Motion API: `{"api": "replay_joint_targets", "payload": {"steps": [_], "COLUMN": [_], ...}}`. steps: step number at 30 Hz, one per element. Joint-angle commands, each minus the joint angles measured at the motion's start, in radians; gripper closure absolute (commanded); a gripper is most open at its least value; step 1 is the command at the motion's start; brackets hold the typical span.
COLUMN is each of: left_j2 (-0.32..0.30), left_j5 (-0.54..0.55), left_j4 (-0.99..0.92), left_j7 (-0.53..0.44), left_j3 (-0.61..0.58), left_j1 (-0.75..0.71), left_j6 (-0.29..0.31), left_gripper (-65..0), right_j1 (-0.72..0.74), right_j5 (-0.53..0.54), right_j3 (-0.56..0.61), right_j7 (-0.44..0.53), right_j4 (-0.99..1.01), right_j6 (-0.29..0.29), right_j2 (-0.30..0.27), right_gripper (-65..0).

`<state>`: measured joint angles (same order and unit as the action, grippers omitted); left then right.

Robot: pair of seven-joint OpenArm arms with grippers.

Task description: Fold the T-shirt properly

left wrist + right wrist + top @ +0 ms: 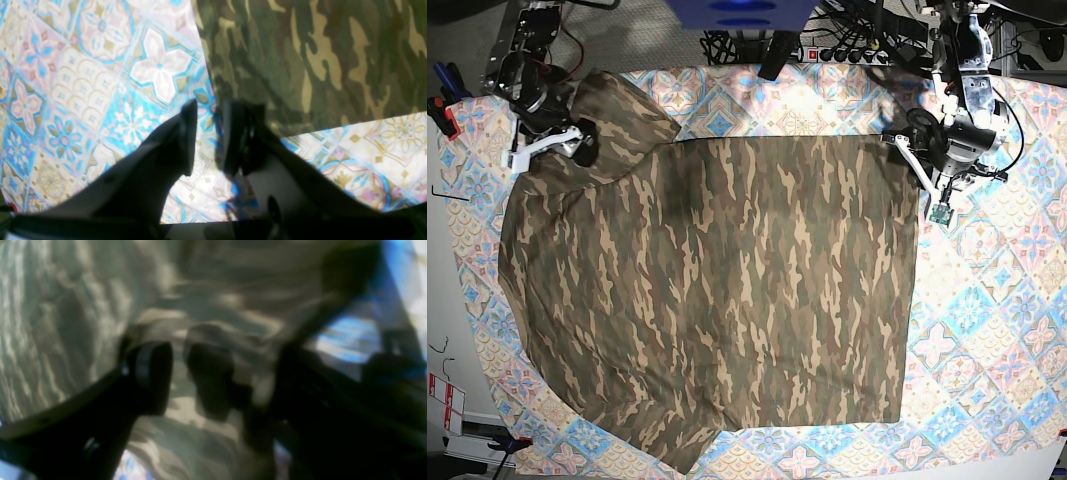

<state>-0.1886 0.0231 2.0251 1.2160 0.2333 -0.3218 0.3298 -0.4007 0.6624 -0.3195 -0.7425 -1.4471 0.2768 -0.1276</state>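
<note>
Camouflage cloth in olive, brown and tan, the large short-sleeved T-shirt point(717, 290) lies spread nearly flat over the pastel blue-and-pink tile-patterned tablecloth point(987, 330) that covers the surface. In the base view its long axis runs across the picture: the straight hem is on that view's right, and the sleeves and shoulders are on its left. One sleeve points to the upper left and the other to the bottom.

The left wrist view shows what the base view does not: the left gripper point(206, 136) has its two dark jaws a little apart with only tablecloth between them, so it holds nothing, just beside the corner of the shirt's hem. The right wrist view is blurred; it shows the right gripper point(180, 380) over shirt cloth, jaws apart, and I cannot tell whether any cloth is pinched.

In the base view the left arm bends down at the hem's upper corner, and the right arm reaches over the upper-left sleeve.
</note>
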Motion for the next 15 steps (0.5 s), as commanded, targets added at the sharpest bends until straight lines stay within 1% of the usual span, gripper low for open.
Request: {"api": "replay_joint_targets", "payload": {"steps": [1,5,8,11,13,15], "left_j2": [-0.009,-0.009,-0.009,-0.009,-0.009,-0.009], "left_j5": [-0.002,-0.002,-0.004,-0.039,-0.071,-0.079], "left_j4": [0.016,0.016,0.015,0.007,-0.031,-0.108], "left_j7": [-0.012,-0.012,-0.012,-0.017,-0.021,-0.043], "left_j3": [0.004,0.004,0.004,0.004,0.004,0.005], "left_j1": [0.003,0.003,0.002,-0.007,-0.004,0.008], "left_j6": [-0.004,-0.004,-0.004,-0.004,-0.004,-0.004], "left_gripper": [-14.5,-14.5,-14.5,-14.5,-14.5,-14.5], "right_j1": [-0.031,-0.034,-0.071,-0.096,-0.111,-0.117], "right_j5": [0.009,0.046,0.067,0.069,0.067,0.066], "right_j3": [0.044,0.038,0.024,0.033,0.036,0.053], "right_j7": [-0.222,-0.226,-0.228,-0.228,-0.225,-0.222], "right_j4": [0.029,0.029,0.029,0.029,0.027,0.027], "right_j6": [0.011,0.011,0.011,0.011,0.012,0.012], "right_j2": [0.044,0.044,0.041,0.041,0.041,0.039], "right_gripper": [-42.8,-42.8,-42.7,-42.7,-41.1,-37.7]}}
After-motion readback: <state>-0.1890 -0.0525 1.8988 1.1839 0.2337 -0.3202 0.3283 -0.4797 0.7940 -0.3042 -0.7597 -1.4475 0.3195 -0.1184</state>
